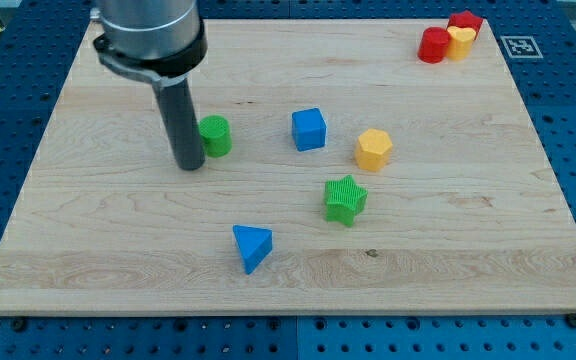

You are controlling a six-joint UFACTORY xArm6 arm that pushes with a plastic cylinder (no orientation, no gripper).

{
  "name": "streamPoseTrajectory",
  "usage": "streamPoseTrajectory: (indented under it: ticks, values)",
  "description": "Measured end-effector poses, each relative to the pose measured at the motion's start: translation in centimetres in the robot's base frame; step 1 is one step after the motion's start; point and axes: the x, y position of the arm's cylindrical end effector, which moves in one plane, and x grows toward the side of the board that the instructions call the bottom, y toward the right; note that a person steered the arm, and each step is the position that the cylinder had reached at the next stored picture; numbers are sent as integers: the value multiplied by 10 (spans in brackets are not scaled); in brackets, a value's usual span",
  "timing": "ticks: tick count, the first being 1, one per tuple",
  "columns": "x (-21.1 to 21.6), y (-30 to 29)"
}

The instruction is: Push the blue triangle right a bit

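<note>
Blue triangle (pixel 251 246) lies flat, apex pointing down-left.

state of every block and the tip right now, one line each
my tip: on the board, right beside the green cylinder, far from the blue triangle
green cylinder: upright, at the tip's right
blue triangle: alone near the view's bottom
blue cube: free
yellow hexagon: free
green star: free
red cylinder, yellow block, red block: clustered top right
</note>
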Motion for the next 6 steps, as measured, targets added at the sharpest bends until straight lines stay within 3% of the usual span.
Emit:
streamPoseTrajectory:
  ticks: [2,4,6]
  values:
    - [117,12]
    - [127,46]
    - [124,124]
